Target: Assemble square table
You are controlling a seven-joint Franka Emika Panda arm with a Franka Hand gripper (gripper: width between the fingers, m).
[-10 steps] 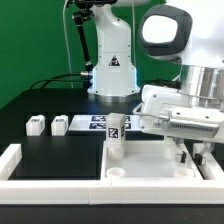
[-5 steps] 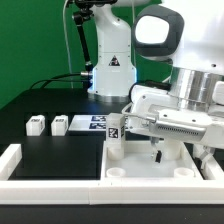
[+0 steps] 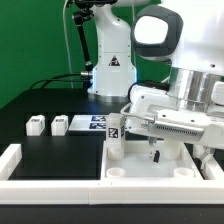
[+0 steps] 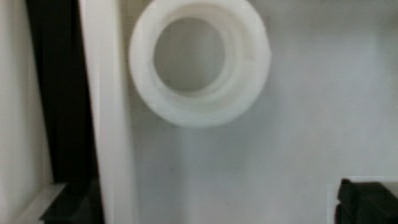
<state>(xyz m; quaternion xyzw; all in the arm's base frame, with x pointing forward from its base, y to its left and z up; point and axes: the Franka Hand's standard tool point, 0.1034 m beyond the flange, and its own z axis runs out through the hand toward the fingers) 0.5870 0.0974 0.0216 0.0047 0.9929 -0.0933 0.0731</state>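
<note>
- Exterior view first: I've got the big white Panda arm (image 3: 190, 90) leaning over the exterior view's right side.
- Under it, the white plastic square slab (image 3: 135, 160) lies flat on the black table top, near the front rail.
- One upright tagged white leg (image 3: 115, 133) stands at the slab's far corner, on the exterior view's left.
- The gripper (image 3: 160, 152) hangs just over the slab, jaws spread, grasping nothing. Wrist view shows only a round raised socket (image 4: 254, 60) below.
- A loose white block leg (image 3: 36, 125) and its twin (image 3: 59, 125) sit well apart from the slab.
- My call: we're fitting legs. Next I'd fetch a loose one, square the jaws on it and carry it to an empty socket.
</note>
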